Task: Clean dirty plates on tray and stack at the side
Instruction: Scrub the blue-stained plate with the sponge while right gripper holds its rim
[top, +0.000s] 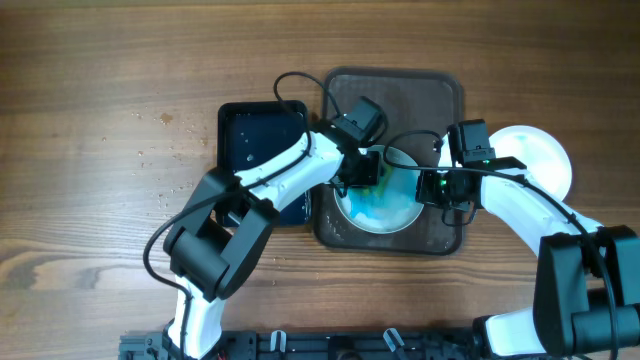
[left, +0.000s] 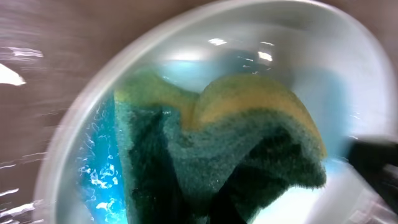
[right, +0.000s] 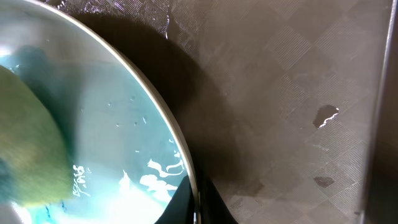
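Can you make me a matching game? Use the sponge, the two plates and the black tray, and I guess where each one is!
Things:
1. sponge
2. blue-smeared plate
3. white plate
4. black tray

Places:
A. on the table, right of the brown tray
B. just left of the brown tray
C. on the brown tray
D. pressed onto the blue-smeared plate

Pairs: 1-D, 2-C, 3-A, 4-B
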